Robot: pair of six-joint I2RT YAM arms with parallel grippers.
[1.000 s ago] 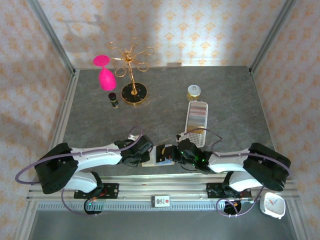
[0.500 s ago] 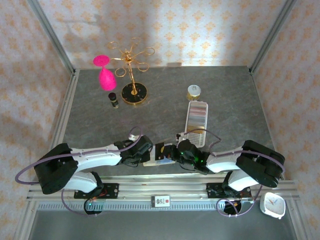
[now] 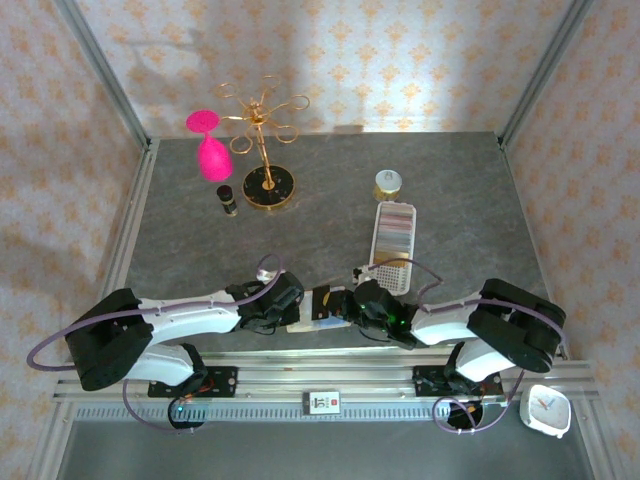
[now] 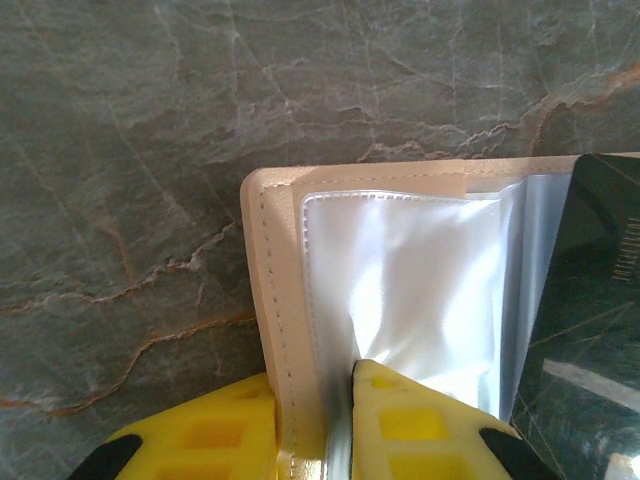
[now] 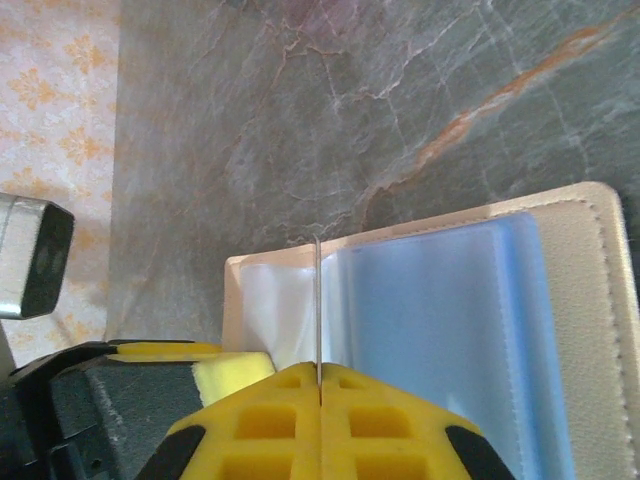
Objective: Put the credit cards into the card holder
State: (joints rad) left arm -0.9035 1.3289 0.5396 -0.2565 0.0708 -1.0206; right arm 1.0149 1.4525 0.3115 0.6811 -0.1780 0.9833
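The beige card holder [image 3: 306, 322] lies open like a book near the table's front edge, between both grippers. In the left wrist view its stitched cover [image 4: 272, 300] and clear sleeves [image 4: 410, 270] show, and my left gripper [image 4: 315, 435] is closing on the cover's edge. A dark credit card [image 4: 590, 330] stands at the right of that view. In the right wrist view my right gripper [image 5: 319, 385] is shut on this card [image 5: 317, 300], seen edge-on and upright, with its far edge at the sleeves of the card holder [image 5: 590, 290]. The left gripper's yellow pad [image 5: 230, 368] sits just beside it.
A long white perforated tray [image 3: 392, 243] lies behind the right gripper, with a small jar [image 3: 388, 184] beyond it. At the back left stand a gold stand [image 3: 265, 150], a pink glass [image 3: 210, 150] and a small dark bottle [image 3: 228, 199]. The table's front rail runs just in front of the holder.
The right arm has drawn in a little to the left, bringing the card closer over the open holder. The left gripper has closed a little more.
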